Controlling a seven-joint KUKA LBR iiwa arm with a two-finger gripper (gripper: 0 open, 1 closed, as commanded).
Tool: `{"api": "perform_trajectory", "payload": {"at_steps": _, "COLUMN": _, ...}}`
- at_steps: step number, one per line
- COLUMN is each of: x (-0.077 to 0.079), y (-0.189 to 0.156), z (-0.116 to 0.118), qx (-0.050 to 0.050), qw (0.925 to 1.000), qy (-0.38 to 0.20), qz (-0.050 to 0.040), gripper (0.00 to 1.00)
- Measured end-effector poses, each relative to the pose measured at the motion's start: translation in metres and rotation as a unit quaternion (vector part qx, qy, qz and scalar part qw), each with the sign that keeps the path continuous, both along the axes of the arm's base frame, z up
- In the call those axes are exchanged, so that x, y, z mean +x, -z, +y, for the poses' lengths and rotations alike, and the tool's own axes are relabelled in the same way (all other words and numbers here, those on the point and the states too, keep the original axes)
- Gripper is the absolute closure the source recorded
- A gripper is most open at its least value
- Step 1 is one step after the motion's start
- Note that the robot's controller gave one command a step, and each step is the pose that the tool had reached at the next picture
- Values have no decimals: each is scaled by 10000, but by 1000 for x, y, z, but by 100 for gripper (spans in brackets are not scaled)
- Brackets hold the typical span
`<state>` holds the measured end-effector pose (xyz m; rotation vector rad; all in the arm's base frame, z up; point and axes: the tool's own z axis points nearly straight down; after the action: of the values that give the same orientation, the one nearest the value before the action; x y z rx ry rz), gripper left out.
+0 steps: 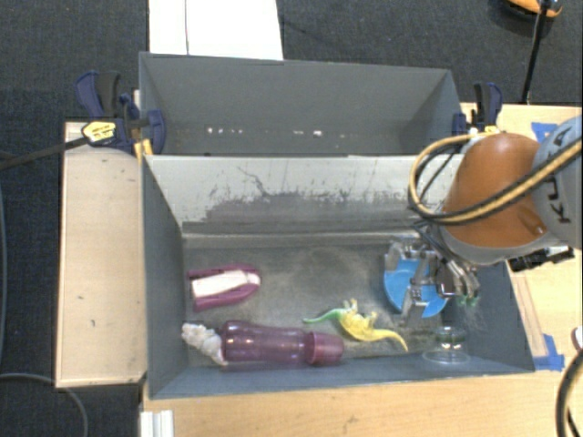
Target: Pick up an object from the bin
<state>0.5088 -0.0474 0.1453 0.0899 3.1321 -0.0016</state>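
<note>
The blue rounded piece (397, 288) sits at the right end of the bin (273, 198), with my hand (424, 303) low and right against it. I cannot tell whether the hand is wide, narrow or gripping. I judge nothing lifted yet; the yellow-green toy dinosaur (360, 324) lies just left.

Bottle (278, 344) L of toy lizard (357, 324); gripper (422, 304) R.

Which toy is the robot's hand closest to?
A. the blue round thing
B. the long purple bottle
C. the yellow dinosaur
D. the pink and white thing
A: the gripper sits right against the blue round thing near the bin's right end in the camera view. The yellow dinosaur lies apart from it, and the long purple bottle lies farther off.
</note>
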Motion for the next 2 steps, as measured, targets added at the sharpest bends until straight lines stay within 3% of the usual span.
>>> {"api": "perform_trajectory", "payload": {"at_steps": 1, "x": 8, "y": 3, "z": -20, "qx": 3, "qw": 10000, "qy": 91, "qz": -18, "gripper": 0}}
{"api": "perform_trajectory", "payload": {"at_steps": 2, "x": 9, "y": 34, "z": -38, "qx": 6, "qw": 9959, "qy": 908, "qz": -33, "gripper": 0}}
